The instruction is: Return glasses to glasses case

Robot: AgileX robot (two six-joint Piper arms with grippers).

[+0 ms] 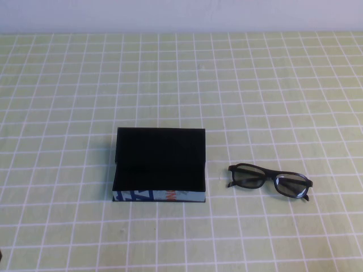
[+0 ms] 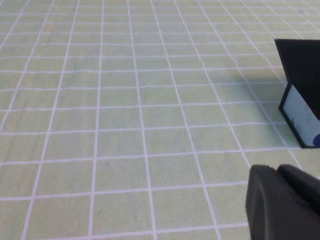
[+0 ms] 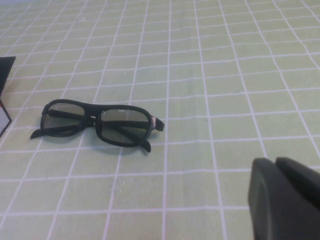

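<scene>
Black plastic glasses [image 1: 270,182] lie on the green checked tablecloth [image 1: 272,85], temples folded, toward the right edge and nearer the front edge than the far one. Just beside them, not touching, toward the middle of the surface, the glasses case [image 1: 159,164] stands open with its lid tilted up at the back and its blue-and-white patterned side facing the front edge; the tray looks vacant.

Neither arm shows from the high camera. The left gripper [image 2: 282,202] hovers low over bare cloth on the case's left, the right gripper [image 3: 285,197] low over the cloth near the glasses; on both, the jaws are closed.

Judged from their build, the glasses are light and stiff, with smooth lenses that would slip and scratch. The bridge or the upper frame bar seems the safest hold; the thin temples may flex or swing open under a pinch.
</scene>
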